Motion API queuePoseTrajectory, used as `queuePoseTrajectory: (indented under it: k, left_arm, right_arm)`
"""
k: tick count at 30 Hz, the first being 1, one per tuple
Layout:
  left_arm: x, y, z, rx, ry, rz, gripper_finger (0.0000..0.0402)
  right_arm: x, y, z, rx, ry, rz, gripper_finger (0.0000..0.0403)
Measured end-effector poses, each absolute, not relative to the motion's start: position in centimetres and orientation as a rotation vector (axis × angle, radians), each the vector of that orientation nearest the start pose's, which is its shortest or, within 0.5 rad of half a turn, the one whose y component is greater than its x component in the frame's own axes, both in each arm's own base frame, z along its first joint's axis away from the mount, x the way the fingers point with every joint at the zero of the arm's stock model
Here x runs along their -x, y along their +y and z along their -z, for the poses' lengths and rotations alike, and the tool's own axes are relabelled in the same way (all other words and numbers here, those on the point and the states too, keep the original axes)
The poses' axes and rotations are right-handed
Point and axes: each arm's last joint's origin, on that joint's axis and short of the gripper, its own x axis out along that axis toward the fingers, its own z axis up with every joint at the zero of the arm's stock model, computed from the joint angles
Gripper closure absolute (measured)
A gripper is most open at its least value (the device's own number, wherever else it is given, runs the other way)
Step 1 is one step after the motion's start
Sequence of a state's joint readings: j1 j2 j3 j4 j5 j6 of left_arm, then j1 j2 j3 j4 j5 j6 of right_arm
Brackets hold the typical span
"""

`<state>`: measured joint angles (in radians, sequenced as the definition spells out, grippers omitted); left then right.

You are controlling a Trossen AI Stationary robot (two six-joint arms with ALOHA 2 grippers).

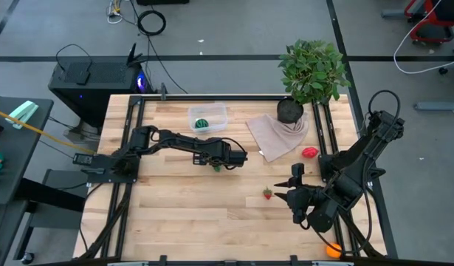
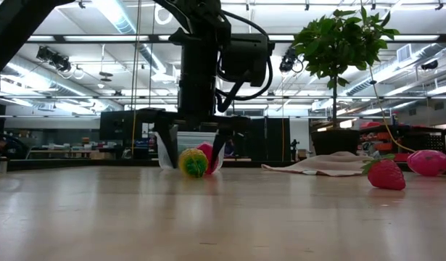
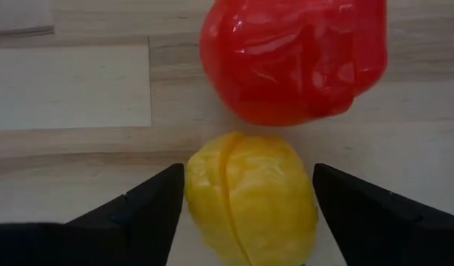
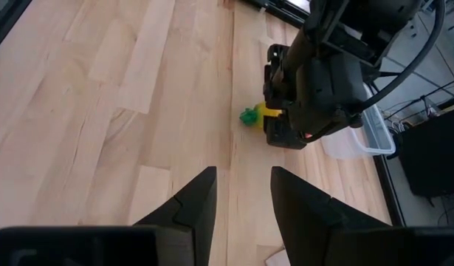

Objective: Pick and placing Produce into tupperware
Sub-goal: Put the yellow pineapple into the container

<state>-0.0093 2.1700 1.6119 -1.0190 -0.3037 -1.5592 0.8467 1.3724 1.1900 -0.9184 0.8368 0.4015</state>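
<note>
My left gripper (image 1: 216, 162) points down at mid-table, open, its fingers on either side of a yellow piece (image 3: 250, 196) that rests on the table. The yellow piece has a green stem (image 4: 247, 116). A red piece (image 3: 293, 59) lies just beyond it. The clear tupperware (image 1: 208, 118) stands at the far side with a dark-green striped ball (image 1: 201, 123) in it. A strawberry (image 1: 268, 193), another red piece (image 1: 309, 153) and an orange piece (image 1: 332, 250) lie to the right. My right gripper (image 4: 243, 193) is open and empty, above the table at the near right. My left gripper comes from above, pointing down, with one finger (image 3: 149, 203) and the other (image 3: 359, 203) close beside the yellow piece's two sides. I cannot tell whether they touch it. The piece sits on the table.
A beige folded cloth (image 1: 277, 134) lies at the far right, and a leafy plant in a black pot (image 1: 291, 109) stands behind it. Black rails (image 1: 131, 148) run along the table's left and right sides. Bare wood lies at the near left.
</note>
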Motion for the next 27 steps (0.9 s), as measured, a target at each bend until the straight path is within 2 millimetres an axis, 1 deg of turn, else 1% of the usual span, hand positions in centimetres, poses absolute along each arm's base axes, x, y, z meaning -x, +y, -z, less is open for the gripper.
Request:
queuePoseTrajectory:
  k: [6,10,19,24,27]
  left_arm:
    - [-40.8,0.5,-14.8,0.959,0.992,-1.328,0.0144]
    - [-40.8,0.5,-14.8,0.957,0.990,-1.328,0.0160]
    - [-40.8,0.2,-15.0,0.942,1.006,-1.304,0.0150]
    - [-41.4,-0.3,-16.3,0.888,1.042,-1.229,0.0163]
    - [-41.7,-0.6,-17.3,0.870,1.050,-1.202,0.0162]
  right_arm:
    - [-18.8,18.0,-29.9,0.437,0.705,0.135,0.0266]
    - [-18.8,18.0,-29.9,0.437,0.705,0.135,0.0266]
    - [-18.8,18.0,-29.9,0.437,0.705,0.135,0.0269]
    - [-18.8,18.0,-29.9,0.437,0.705,0.135,0.0272]
    - [-18.8,18.0,-29.9,0.438,0.705,0.135,0.0272]
